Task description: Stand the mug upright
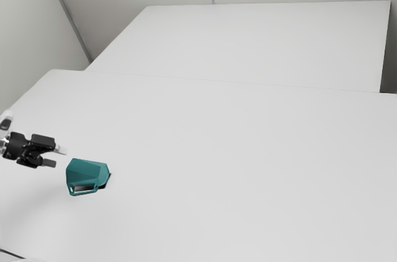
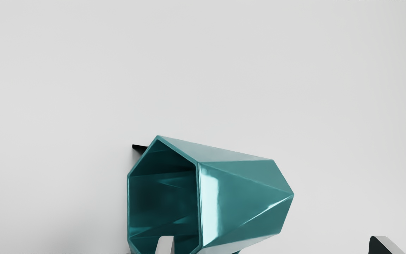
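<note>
The gripper (image 1: 56,156) is at the exterior view's left edge, its fingers spread apart with nothing between them. Just beyond its fingertips, toward the exterior view's right, a teal faceted mug (image 1: 87,172) lies on its side, its handle facing the exterior view's bottom. In the wrist view the mug (image 2: 238,197) shows its open mouth and one flank. The gripper (image 2: 271,245) is open there, one fingertip overlapping the mug's mouth and the other well past its base. Whether that first finger touches the mug cannot be told.
The mug lies on a broad white table (image 1: 236,162). Another white surface (image 1: 248,45) stands behind it, with pale walls around. A dark cable (image 1: 12,254) shows at the exterior view's lower left corner. A small black shape (image 2: 139,147) pokes out beside the mug's rim.
</note>
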### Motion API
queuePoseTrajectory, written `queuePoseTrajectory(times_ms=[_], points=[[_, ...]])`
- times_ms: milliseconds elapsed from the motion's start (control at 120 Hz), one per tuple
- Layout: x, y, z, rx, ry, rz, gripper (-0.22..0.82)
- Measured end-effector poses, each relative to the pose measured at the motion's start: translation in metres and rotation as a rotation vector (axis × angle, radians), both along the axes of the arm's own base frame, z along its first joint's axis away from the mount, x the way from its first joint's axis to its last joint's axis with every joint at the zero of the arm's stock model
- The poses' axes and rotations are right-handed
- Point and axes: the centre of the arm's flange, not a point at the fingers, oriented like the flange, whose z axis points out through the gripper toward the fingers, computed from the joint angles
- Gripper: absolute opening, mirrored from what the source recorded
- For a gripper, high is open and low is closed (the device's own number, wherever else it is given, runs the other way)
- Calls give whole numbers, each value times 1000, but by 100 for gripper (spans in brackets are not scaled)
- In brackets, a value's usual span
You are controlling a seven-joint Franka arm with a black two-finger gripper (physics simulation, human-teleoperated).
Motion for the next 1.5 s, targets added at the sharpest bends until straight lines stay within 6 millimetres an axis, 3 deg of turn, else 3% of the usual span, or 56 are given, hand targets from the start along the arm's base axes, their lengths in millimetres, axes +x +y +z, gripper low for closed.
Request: queuePoseTrajectory(times_ms=[450,800,1125,1500], points=[[2,4,-35,-62,3,27,60],[4,3,-50,-89,2,34,60],[9,-2,-52,-99,-18,30,60],[25,-22,-54,-116,-41,-18,59]])
